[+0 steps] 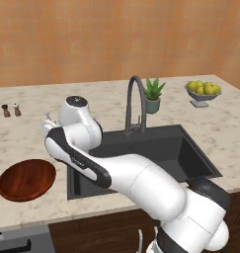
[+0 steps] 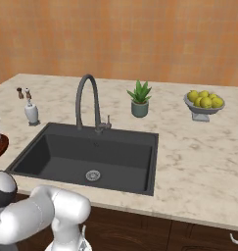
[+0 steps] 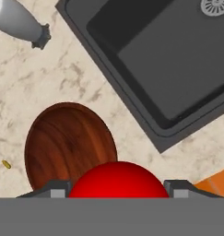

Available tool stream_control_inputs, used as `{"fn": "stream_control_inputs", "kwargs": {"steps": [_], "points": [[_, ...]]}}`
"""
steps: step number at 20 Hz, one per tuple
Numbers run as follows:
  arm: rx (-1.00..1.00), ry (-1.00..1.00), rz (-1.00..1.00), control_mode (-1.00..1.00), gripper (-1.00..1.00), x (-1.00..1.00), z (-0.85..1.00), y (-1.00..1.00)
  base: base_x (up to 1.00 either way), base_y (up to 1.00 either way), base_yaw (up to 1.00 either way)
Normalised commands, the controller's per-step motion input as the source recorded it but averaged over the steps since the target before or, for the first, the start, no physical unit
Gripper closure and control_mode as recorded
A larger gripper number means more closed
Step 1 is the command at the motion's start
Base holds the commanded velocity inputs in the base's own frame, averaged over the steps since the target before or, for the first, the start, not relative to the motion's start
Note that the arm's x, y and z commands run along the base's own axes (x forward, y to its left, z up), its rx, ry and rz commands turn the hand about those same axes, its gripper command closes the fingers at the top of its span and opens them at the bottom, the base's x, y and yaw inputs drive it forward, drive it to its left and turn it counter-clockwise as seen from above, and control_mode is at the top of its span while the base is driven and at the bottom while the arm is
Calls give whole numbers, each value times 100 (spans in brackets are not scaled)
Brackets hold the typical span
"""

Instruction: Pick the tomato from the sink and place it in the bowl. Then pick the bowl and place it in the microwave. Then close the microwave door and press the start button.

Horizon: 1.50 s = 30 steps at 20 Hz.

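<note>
My jaws are clamped on the tomato (image 3: 118,180), which bulges up between the two finger tips at the bottom of the hand view, so the gripper (image 3: 118,193) is carrying it, not resting it on anything. Just beyond it lies the bowl (image 3: 69,145), empty, on the marble counter (image 3: 21,92) beside the sink (image 3: 178,69). The tomato overlaps the bowl's near edge in this view, but I judge it is not yet centred over the hollow.

So I am in the first step, the carry from sink to bowl. Next I need to shift further over the bowl's middle, come down a little, then let the jaws go so the tomato settles inside, not on the rim.

The tomato is a glossy, even bright red ball, much smaller than the bowl, and round enough to roll if dropped from height. The bowl (image 1: 26,179) is wide, shallow, dark reddish-brown wood with visible grain, sitting left of the sink in the left base view.
</note>
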Motion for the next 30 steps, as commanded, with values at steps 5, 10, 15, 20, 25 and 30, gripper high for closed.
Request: {"fn": "stream_control_inputs", "kwargs": {"steps": [5, 10, 15, 20, 25, 30], "points": [[-2, 3, 14, -100, 100, 43, -40, 55, 0, 0, 0], [-12, 6, 0, -100, 100, 13, -22, 78, 0, 0, 0], [-4, 4, 0, -100, 100, 7, -33, 31, 0, 0, 0], [-1, 4, 0, -100, 100, 11, -46, 15, 0, 0, 0], [-1, 6, 0, -100, 100, 22, -48, 43, 0, 0, 0], [0, 6, 0, -100, 100, 4, -45, 17, 0, 0, 0]]}}
